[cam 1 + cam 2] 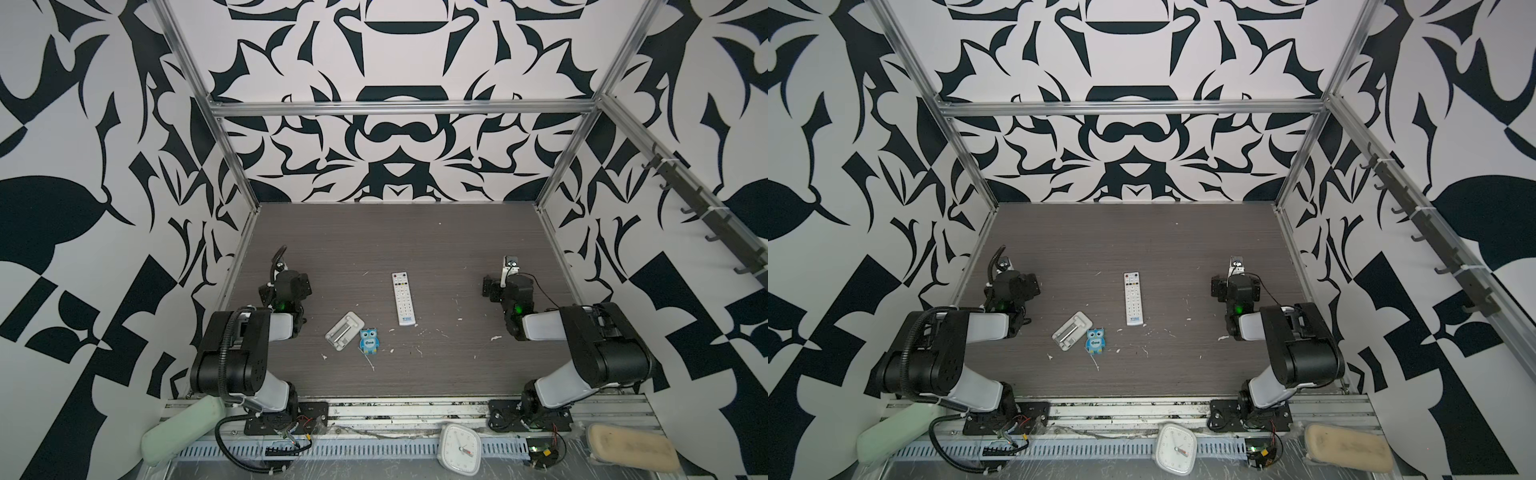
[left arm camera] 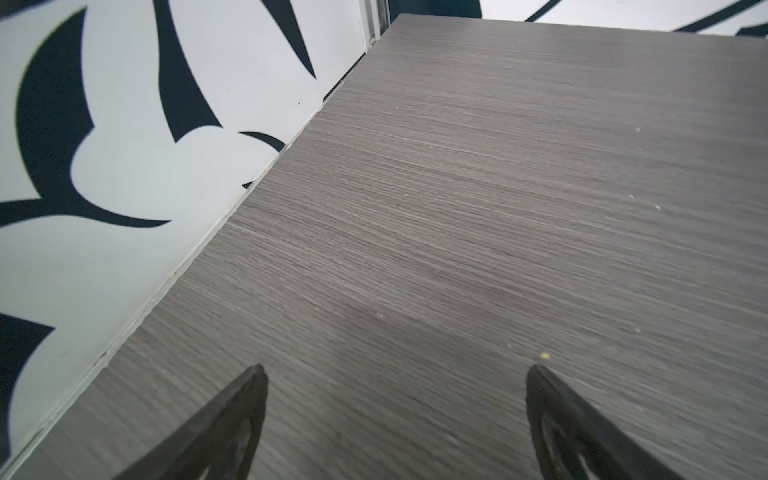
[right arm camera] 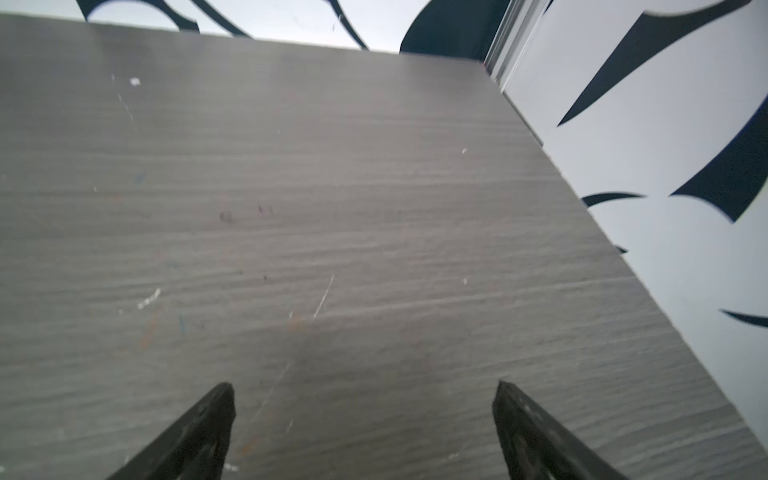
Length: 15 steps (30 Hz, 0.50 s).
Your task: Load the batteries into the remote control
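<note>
The remote control (image 1: 403,297) (image 1: 1133,298) lies buttons-up mid-table in both top views, long and white, with its blue logo at the near end. I cannot make out the batteries in any view. My left gripper (image 2: 395,374) hovers over bare table by the left wall, jaws wide open and empty. Its wrist (image 1: 286,286) sits well to the left of the remote. My right gripper (image 3: 363,388) is also open and empty over bare table near the right wall. Its wrist (image 1: 507,289) is far to the remote's right.
A flat grey-white tray (image 1: 355,321) (image 1: 1084,321) lies near-left of the remote, with a small blue owl figure (image 1: 369,341) beside it. White scraps dot the table (image 1: 436,249). A white clock (image 1: 459,449) rests on the front rail. Patterned walls enclose three sides.
</note>
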Motion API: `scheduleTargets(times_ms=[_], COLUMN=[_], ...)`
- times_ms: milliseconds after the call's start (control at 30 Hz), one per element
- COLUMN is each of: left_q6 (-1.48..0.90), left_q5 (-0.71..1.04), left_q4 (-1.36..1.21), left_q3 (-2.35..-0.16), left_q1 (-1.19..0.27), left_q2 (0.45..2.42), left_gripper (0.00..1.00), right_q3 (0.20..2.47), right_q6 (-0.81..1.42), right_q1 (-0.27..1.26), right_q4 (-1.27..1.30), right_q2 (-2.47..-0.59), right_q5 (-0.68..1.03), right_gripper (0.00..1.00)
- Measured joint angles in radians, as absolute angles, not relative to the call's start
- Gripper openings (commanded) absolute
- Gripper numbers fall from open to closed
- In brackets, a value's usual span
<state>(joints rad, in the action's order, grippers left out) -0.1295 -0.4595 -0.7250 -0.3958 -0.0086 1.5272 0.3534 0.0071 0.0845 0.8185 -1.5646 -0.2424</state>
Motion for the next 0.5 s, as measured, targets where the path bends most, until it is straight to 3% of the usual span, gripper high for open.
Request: scheduleTargets(times_ms=[500], left_q6=[-0.128], left_q5=[-0.355], left_q4=[-0.934], left_q3=[-0.361], left_q1=[0.016], left_q2=[1.561], left_gripper=[0.99], right_q3=[0.353], right_q6=[0.008], right_q1=[0.084], right_q4=[0.858], right_q2=[-1.570], right_q5=[-0.228], right_gripper=[1.00])
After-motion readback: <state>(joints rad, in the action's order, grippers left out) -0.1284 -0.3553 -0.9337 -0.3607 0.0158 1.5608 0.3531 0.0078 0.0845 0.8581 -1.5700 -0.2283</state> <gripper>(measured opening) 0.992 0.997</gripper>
